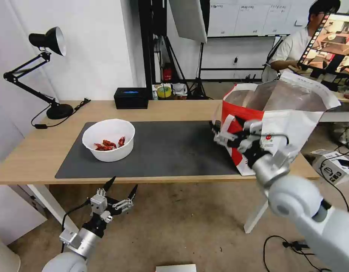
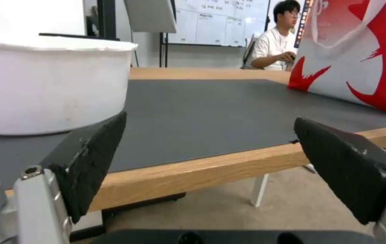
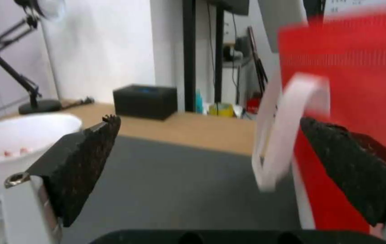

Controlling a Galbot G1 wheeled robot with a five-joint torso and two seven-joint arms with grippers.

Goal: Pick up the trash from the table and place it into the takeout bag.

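A white round bowl with red scraps sits on the left part of the dark mat on the table. The red-and-white takeout bag stands open at the table's right end, foil lining showing. My right gripper is open just beside the bag's left face; in the right wrist view the open right gripper has the bag's white handle between its fingers, without touching. My left gripper is open below the table's front edge, in front of the bowl.
A black desk lamp and a small black box stand along the table's back. A person sits behind the bag at another desk. A cardboard box and cables lie on the floor to the right.
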